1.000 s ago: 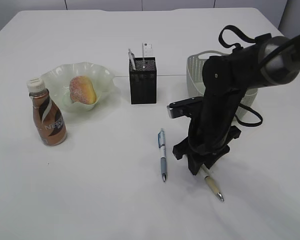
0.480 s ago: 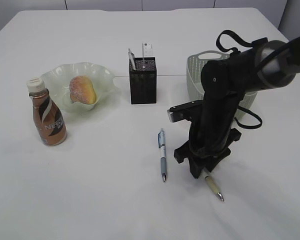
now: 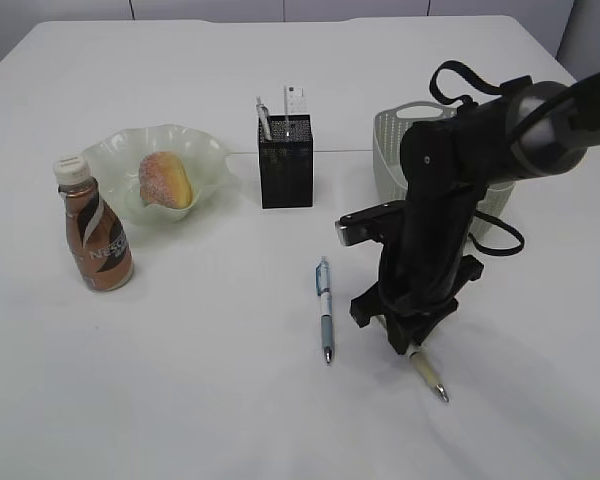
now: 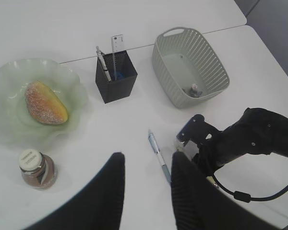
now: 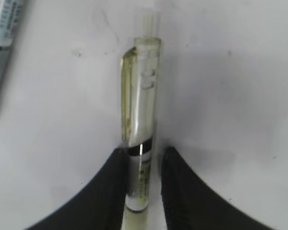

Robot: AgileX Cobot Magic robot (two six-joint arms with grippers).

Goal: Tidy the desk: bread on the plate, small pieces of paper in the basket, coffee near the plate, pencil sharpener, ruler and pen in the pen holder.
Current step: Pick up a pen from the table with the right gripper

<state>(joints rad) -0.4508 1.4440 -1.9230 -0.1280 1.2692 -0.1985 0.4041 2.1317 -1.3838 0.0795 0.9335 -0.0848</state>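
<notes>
The clear yellowish pen (image 5: pixel 140 143) is lying on the table right of the blue pen (image 3: pixel 325 320), and the right gripper (image 5: pixel 141 191) is closing on its barrel with narrowed fingers (image 5: pixel 116 187). The left gripper (image 4: pixel 146 191) is hovering high, jaws parted.

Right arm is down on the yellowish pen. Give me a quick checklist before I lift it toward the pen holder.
1. Right gripper jaws straddle the yellow pen: ok, one jaw on each side of the barrel.
2. Jaws fully clamped on the pen: not yet, they are still closing.
3. Blue pen clear of the grasp: ok, it lies apart on the table.
4. Pen holder has room: ok, only a ruler and a pen stand inside.
5. Left gripper out of the way: ok, raised high, open and empty.
6. Basket beside the lift path: ok, behind the arm.
</notes>
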